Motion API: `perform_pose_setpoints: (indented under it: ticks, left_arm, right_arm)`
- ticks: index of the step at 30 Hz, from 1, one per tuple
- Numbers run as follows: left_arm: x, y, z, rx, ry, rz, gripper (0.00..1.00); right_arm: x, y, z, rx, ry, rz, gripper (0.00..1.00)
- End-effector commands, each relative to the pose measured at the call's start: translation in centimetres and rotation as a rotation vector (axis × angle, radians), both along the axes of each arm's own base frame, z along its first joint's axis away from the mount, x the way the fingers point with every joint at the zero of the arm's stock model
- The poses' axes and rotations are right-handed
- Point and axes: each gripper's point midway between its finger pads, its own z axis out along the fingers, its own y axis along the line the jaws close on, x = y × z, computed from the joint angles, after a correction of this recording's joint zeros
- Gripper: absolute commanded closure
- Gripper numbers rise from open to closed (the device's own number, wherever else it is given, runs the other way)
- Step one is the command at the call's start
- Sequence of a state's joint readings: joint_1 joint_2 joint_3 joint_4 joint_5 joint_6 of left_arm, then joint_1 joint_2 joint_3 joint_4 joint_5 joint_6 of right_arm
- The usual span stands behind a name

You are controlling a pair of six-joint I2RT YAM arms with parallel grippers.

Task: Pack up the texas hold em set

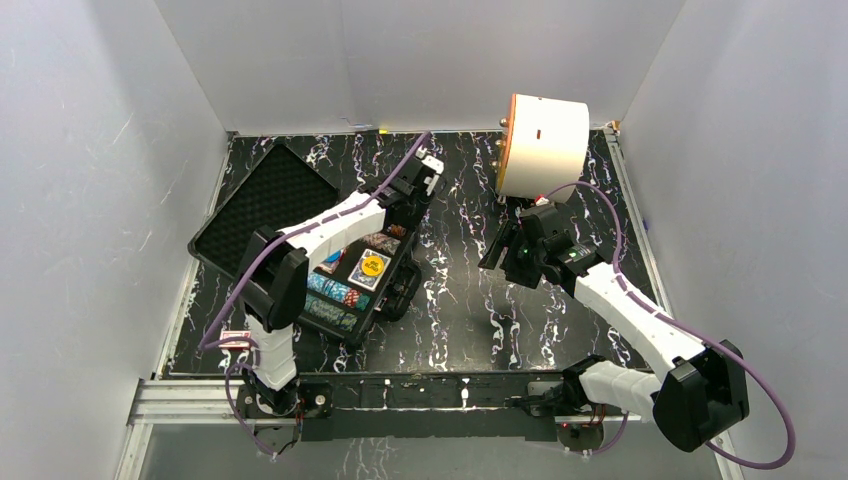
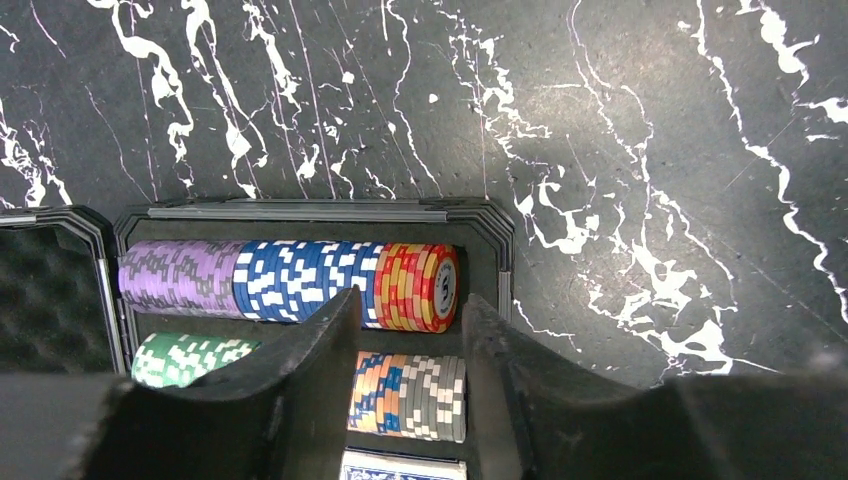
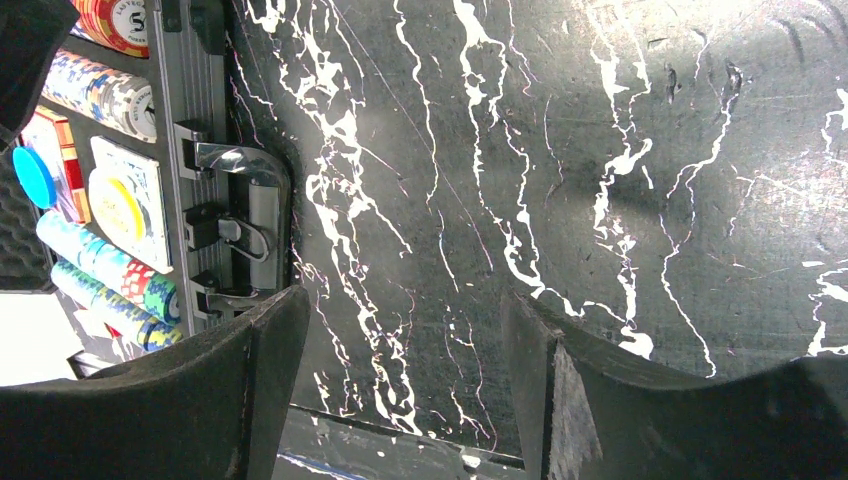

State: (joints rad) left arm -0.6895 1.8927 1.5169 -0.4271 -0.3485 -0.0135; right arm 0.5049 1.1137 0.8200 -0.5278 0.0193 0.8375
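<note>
On the left half of the black, white-veined desk (image 1: 455, 300) the black case (image 1: 395, 290) lies open. Its lid (image 1: 265, 200) is thrown back to the left with the egg-crate foam lining facing up. The base beside it is packed. In the left wrist view the far slot holds a row of poker chips (image 2: 290, 280) on edge, purple, then blue, then red-and-yellow. The next slot holds green chips and an orange, blue and grey run, and a blue card deck (image 2: 400, 467) just shows at the bottom edge. A yellow round button (image 1: 371, 267) lies in the middle of the base, and the right wrist view shows a blue disc (image 3: 35, 178) close beside it. The left claw (image 2: 412, 300) hangs over the far end of the base, fingers part-way apart with nothing between them. The case handle (image 3: 250, 215) faces right. Right of the case, the right claw (image 3: 405, 300) hovers over the desk, spread wide and empty. Behind it stands a white cylinder (image 1: 545, 145) with an orange face.
</note>
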Motion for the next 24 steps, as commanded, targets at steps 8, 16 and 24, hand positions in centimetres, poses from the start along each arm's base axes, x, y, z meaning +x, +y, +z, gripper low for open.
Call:
perform_pose_setpoints:
  ticks: [8,16,24]
  left_arm:
    - [0.3,6.6,11.9,-0.108,-0.233,0.133,0.15]
    - [0.6,18.8,15.2,0.052,-0.329,0.412,0.02]
    - [1.3,27.5,15.8,0.041,-0.319,0.612,0.02]
  right_arm:
    - [0.5,0.5,0.3,0.007,-0.022,0.035,0.22]
    - [1.0,1.4,0.5,0.004,-0.029,0.106,0.13]
    - [2.2,2.6,1.8,0.019,-0.031,0.138,0.12]
